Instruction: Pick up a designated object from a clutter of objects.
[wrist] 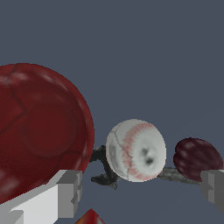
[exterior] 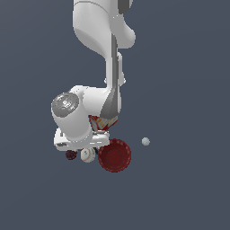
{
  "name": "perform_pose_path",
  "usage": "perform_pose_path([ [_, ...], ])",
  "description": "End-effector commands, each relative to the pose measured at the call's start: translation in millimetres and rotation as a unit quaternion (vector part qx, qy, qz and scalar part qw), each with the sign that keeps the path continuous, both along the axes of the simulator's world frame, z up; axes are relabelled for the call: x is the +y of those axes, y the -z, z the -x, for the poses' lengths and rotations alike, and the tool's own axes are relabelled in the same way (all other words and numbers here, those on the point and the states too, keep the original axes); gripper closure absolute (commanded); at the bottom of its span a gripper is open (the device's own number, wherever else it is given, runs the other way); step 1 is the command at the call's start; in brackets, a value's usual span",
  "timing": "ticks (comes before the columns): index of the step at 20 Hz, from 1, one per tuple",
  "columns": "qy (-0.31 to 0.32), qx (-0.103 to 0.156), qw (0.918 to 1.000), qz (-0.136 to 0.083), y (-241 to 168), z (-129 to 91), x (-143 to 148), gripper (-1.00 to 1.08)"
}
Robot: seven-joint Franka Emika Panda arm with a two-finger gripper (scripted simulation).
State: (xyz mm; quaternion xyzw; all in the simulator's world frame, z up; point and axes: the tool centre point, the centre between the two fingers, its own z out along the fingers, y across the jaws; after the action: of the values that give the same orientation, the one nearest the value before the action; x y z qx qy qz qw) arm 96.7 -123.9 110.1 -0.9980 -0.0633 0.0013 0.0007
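The designated object, a white baseball [wrist: 136, 151] with red stitching, lies between the red bowl [wrist: 39, 131] and the dark maroon ball [wrist: 197, 158]. My gripper [wrist: 140, 192] is open. Its two grey fingers [wrist: 68, 194] stand wide apart on either side of the baseball without touching it. In the exterior view the baseball [exterior: 88, 155] shows just under the white hand [exterior: 76, 137], with the maroon ball [exterior: 71, 155] on the exterior view's left and the bowl [exterior: 114, 155] on its right. The fingertips are hidden there.
A red-and-white printed box [exterior: 101, 122] stands behind the hand, mostly hidden by the arm. A tiny pale ball [exterior: 145, 141] lies apart on the exterior view's right. A dark grey twisted item [wrist: 104, 168] lies under the baseball's edge next to the bowl.
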Motion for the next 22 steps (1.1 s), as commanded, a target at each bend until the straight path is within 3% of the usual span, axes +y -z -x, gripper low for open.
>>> perform_pose_path([
  [1, -0.001, -0.001, 1.0, 0.0, 8, -1, -5, -0.92],
  [9, -0.001, -0.001, 1.0, 0.001, 15, -1, -8, -0.92],
  [22, -0.002, -0.001, 1.0, 0.001, 62, -2, -8, -0.92],
])
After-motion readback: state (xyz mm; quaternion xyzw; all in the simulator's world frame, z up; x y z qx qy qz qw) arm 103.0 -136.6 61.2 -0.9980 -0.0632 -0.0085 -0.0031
